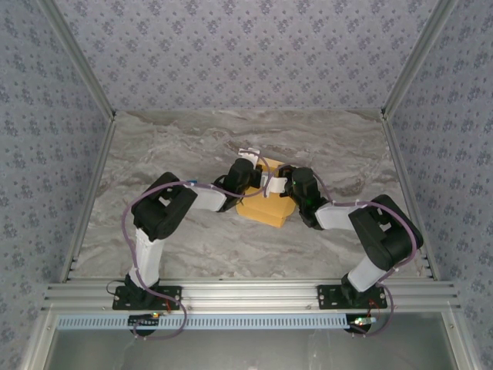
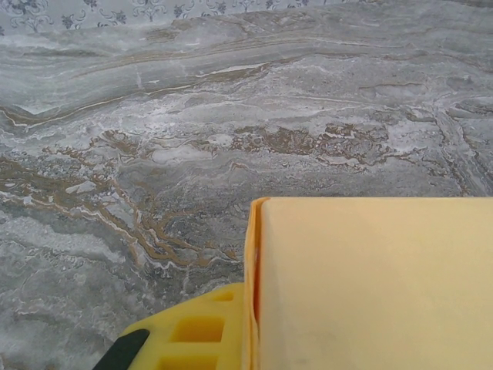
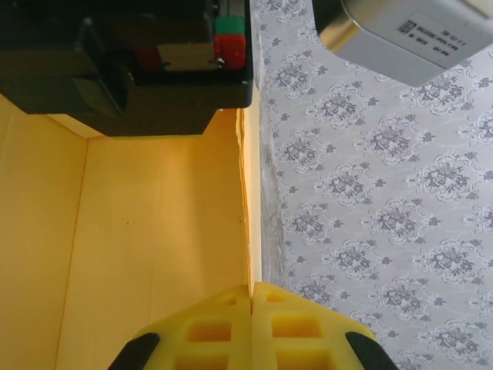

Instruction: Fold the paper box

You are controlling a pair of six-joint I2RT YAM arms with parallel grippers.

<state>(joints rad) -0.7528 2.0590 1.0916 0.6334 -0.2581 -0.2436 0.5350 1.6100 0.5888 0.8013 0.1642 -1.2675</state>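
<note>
Top view first: the paper box (image 1: 266,206) sits about mid-table, half formed, with some walls up. The left gripper (image 1: 257,176) comes in at its 11 o'clock corner and the right gripper (image 1: 286,183) at its 1 o'clock. The marble table (image 1: 192,139) has bare room all round the box. The side rails are well apart from it, so swinging a flap shouldn't hit anything.

Left wrist view: a pale orange panel takes up the 4 o'clock quarter. One yellow finger (image 2: 192,333) presses against its left face at 7 o'clock, and the mate is hidden behind the card. Looks like the gripper is clamped on that wall. Open marble runs from 9 round to 3.

Right wrist view: both yellow fingers (image 3: 208,331) meet at 6 o'clock with a thin wall's edge pinched between them, so that gripper is clenched on the box too. The left arm's black body (image 3: 123,62) crowds 11 o'clock, so it's tight there.

The card looks light and thin. It's stiff along a panel but will probably crease or buckle if squeezed mid-face. It's best held near an edge close to a fold line, and it'll likely skid on that smooth marble if only one side is pushed.
</note>
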